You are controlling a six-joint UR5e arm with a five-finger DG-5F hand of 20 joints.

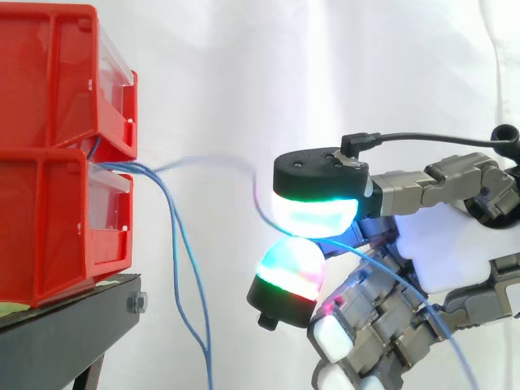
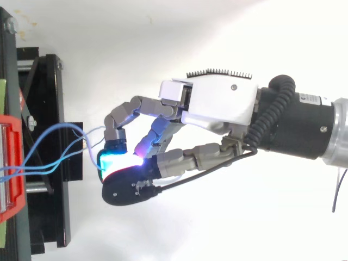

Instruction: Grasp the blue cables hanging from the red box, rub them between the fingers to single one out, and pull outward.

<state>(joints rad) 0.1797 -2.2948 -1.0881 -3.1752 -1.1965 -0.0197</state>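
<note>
**Robot hand pinches one blue cable, ready to pull it away from the red box**

A white curtain [image 1: 268, 73] forms the background. At the left, the surface [image 1: 73, 321], a black stand, carries the red box [image 1: 49, 219], which is two red bins stacked one on the other. The hand [image 2: 217, 103] reaches in from the right, well apart from the box. Blue cables [image 1: 175, 236] come out of the front of the box where the two bins meet. Two of them hang loose just beside it, dropping past the edge of the surface. Another runs across the gap to the hand. The fingers [image 1: 313, 213], glowing cyan, green and red, are clamped together on that cable, and its tail trails down past the palm.

From this, the singling out looks done and the pulling step is in hand. The next move calls for a firm pinch and a steady, straight draw away from the box, so that the thin cable does not slip out of the pads.
</note>
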